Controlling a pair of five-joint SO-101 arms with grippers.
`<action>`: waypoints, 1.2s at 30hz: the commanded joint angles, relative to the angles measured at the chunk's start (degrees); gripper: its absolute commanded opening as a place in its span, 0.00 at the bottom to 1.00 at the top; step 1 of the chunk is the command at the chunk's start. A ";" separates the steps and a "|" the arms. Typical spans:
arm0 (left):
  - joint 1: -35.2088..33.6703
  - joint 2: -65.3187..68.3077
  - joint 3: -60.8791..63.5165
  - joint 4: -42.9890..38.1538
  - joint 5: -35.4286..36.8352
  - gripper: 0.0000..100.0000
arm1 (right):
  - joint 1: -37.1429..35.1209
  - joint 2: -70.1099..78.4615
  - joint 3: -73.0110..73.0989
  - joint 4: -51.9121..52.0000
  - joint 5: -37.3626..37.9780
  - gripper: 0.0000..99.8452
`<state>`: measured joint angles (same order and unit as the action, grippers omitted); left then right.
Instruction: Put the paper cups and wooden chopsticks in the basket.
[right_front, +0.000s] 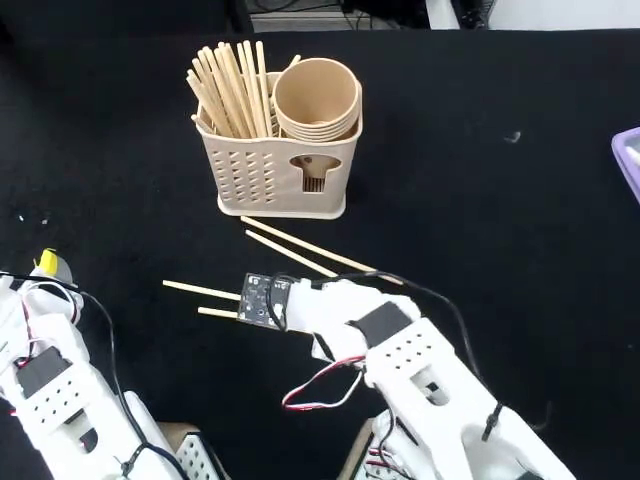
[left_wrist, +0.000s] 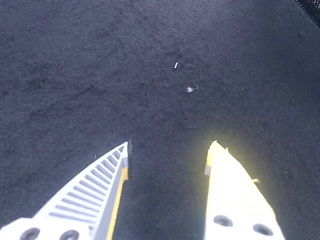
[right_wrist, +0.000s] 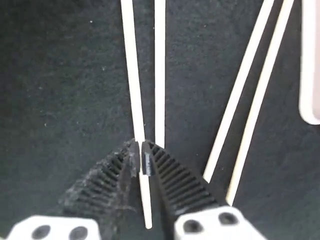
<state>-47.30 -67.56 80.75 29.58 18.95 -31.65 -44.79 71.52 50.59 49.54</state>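
A beige basket stands at the back of the table with several wooden chopsticks and stacked paper cups in it. Two loose chopsticks lie in front of it, also seen in the right wrist view. Another two lie further left. My right gripper is shut on one of that left pair, with its mate lying just beside the fingers. My left gripper is open over bare black cloth at the table's front left.
A corner of the basket shows in the right wrist view. A purple object sits at the right edge of the table. Black cloth covers the table, and the right arm's cables hang near the front.
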 joint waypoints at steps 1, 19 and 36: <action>0.13 -0.79 -0.66 -0.88 -0.35 0.25 | -0.53 -1.89 -0.40 0.09 -2.90 0.15; 0.04 -0.79 -0.57 -0.97 -0.35 0.25 | -8.79 20.53 -6.90 -11.16 -6.59 0.28; 0.04 -0.79 -0.66 -0.97 -0.35 0.25 | -8.79 28.26 -17.01 -5.54 -6.59 0.01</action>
<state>-47.30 -67.56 80.75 29.58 18.95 -39.47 -12.62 55.69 43.30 43.30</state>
